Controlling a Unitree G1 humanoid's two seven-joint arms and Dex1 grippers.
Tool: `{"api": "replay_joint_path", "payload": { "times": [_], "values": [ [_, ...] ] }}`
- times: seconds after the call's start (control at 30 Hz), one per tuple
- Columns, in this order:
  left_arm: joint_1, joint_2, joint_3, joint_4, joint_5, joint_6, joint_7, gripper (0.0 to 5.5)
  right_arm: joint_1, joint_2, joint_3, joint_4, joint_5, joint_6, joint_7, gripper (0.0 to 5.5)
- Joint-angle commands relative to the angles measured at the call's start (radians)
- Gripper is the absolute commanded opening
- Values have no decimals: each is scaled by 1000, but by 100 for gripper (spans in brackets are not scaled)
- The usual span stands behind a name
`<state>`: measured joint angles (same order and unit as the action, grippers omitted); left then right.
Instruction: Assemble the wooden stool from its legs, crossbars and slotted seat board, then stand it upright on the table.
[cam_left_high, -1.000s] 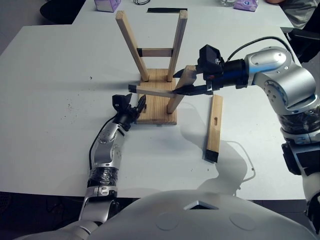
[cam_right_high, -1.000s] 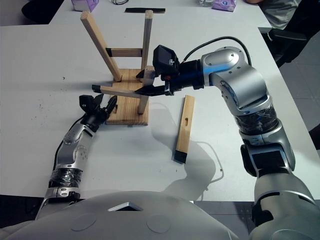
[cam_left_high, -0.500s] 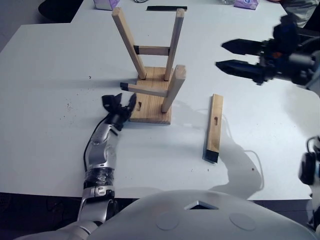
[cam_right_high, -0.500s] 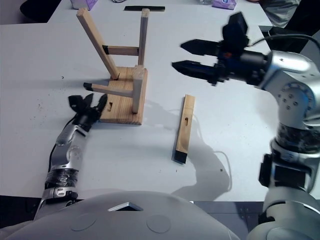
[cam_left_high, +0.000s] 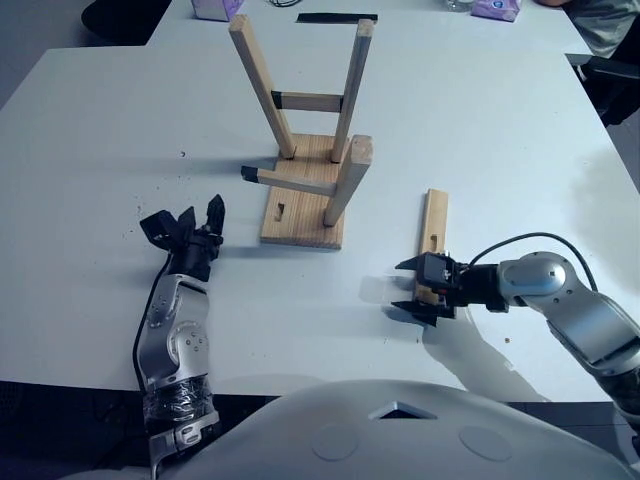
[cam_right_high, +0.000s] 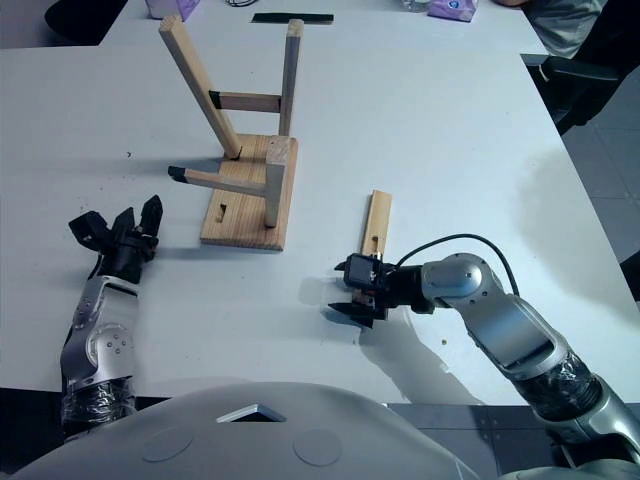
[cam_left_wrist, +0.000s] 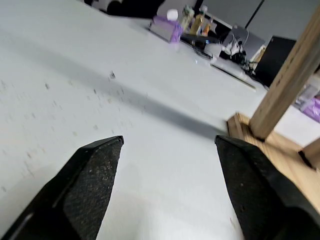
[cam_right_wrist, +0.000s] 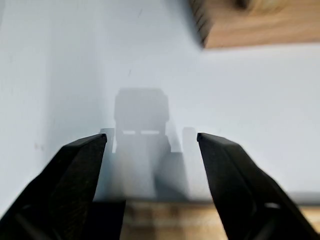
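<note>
While the right gripper hangs with fingers spread at the near end of the leg, it should probably straddle the wood squarely before closing. The leg lies at 4 o'clock of the board. The left gripper, also spread, rests at 8 o'clock. No writing is legible.

Right claw spread, at near end of loose leg.

the seat board, the crossbar and the loose leg at lower right are pale bare wood, matt, with visible grain. the table is smooth matt white, lightly speckled at left. the left gripper has matt black, finely grainy fingers.
</note>
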<state>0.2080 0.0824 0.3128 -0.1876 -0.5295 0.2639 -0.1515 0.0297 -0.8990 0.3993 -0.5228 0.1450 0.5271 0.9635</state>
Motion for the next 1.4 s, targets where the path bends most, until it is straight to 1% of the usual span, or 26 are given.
{"api": "replay_joint_path", "payload": {
  "times": [0.03,0.13,0.2,0.27,0.33,0.4,0.47,0.57,0.67,0.77,0.9,1.0,1.07,1.17,1.27,1.4],
  "values": [
    [-5,-22,-11,19,22,-10,18,341,32,-104,-58,84,-31,-83,53,334],
    [5,-44,-2,37,33,-42,23,341,51,-163,-156,90,17,-120,107,334],
    [13,-62,4,45,36,-66,32,341,46,-177,-223,76,73,-121,141,334],
    [17,-77,7,57,42,-90,39,341,12,-158,-277,68,134,-83,148,334],
    [10,-84,9,73,48,-109,44,341,-43,-114,-338,105,178,-34,102,334],
    [4,-85,13,85,50,-120,45,341,-85,-83,-372,177,174,-41,60,334],
    [-6,-79,18,109,53,-131,43,341,-99,-82,-354,273,127,-129,79,334],
    [-42,-63,18,157,58,-138,36,341,-149,-50,-297,439,79,-298,152,334],
    [-89,-45,18,201,61,-145,25,341,-259,-25,-271,615,36,-390,198,334],
    [-93,-40,22,210,69,-158,25,341,-360,-43,-234,768,-52,-500,237,334],
    [-44,-61,14,190,64,-157,20,341,-256,-144,-309,737,-13,-536,319,334],
    [25,-84,-2,172,73,-168,17,341,-126,-215,-310,704,-15,-595,404,334],
    [21,-81,-5,176,72,-168,18,341,-22,-235,-312,630,8,-603,441,334],
    [-4,-62,3,189,66,-164,17,341,57,-223,-312,509,46,-572,454,334],
    [-30,-41,11,202,63,-156,14,341,96,-188,-304,409,67,-526,426,334],
    [-55,-23,13,220,63,-148,6,341,126,-121,-252,334,32,-473,353,334]
  ]
}}
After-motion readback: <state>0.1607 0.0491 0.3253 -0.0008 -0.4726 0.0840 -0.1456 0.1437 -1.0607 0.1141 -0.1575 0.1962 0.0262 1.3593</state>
